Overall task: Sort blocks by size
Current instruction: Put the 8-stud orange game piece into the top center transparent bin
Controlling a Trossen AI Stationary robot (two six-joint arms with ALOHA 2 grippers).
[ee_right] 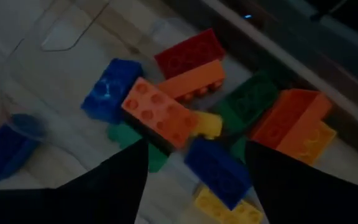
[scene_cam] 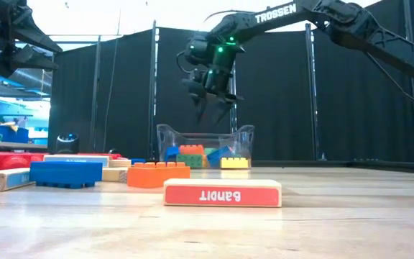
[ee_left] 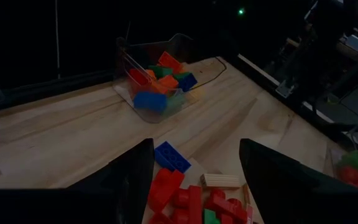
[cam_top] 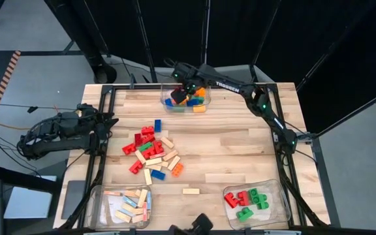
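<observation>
We hold the right gripper, fingers parted and empty, over the far bin at top centre, while the loose blocks lie mid-frame, nearer the left gripper, also spread and empty.

**Dark drapes, grey floor**

Black curtains hang behind the bench, a pale planked wooden top in a black frame. The floor is grey, with cables trailing across it. Bright light shows above the curtains at far left.
</observation>
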